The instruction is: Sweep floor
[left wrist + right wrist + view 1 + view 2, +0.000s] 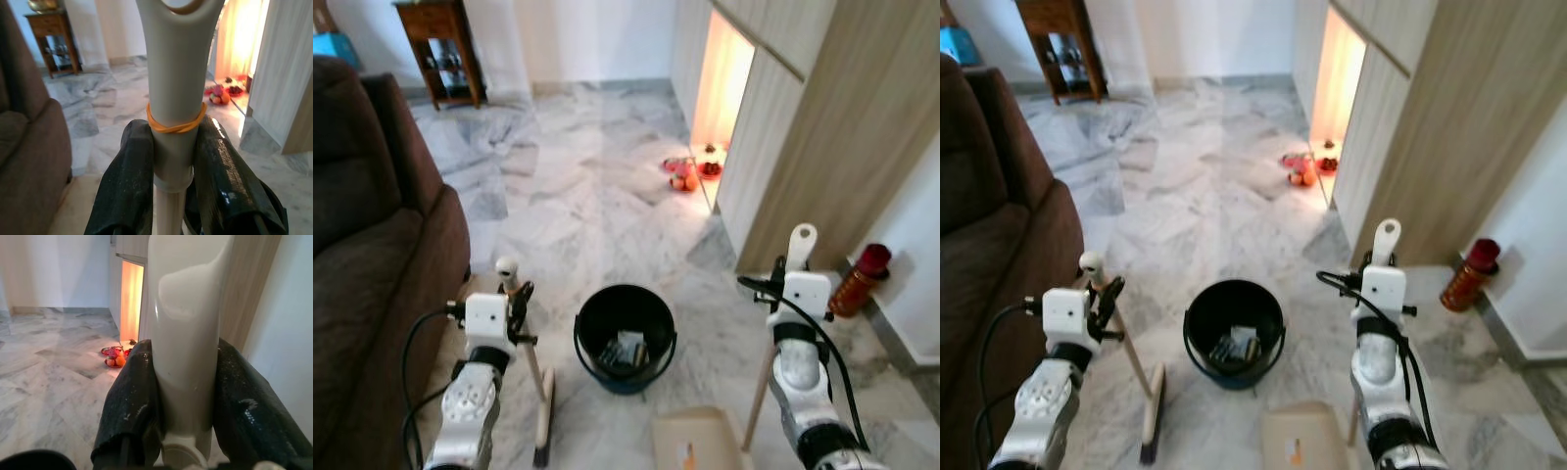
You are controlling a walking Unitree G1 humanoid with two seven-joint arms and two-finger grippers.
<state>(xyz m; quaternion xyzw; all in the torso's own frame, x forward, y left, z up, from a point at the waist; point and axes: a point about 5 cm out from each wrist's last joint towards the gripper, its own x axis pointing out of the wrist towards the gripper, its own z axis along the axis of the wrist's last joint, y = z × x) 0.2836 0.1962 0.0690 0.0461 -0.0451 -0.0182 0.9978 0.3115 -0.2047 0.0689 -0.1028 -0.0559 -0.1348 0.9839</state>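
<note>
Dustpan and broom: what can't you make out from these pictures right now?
- Dustpan: front cut off by the left eye view's bottom edge; any dirt on it unseen.
- Broom bristles: too small.
- Bucket contents: dark, unidentifiable.
- Items by the lit doorway: too small to name.

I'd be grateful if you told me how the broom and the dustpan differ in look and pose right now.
The broom is in the left gripper; the dustpan is in the right gripper. The broom ends in a narrow dark-bristled head left of the bucket; the dustpan ends in a wide beige tray right of it. An orange rubber band rings the broom's grip; the dustpan's grip is bare. Both have pale handles with hanging holes.
</note>
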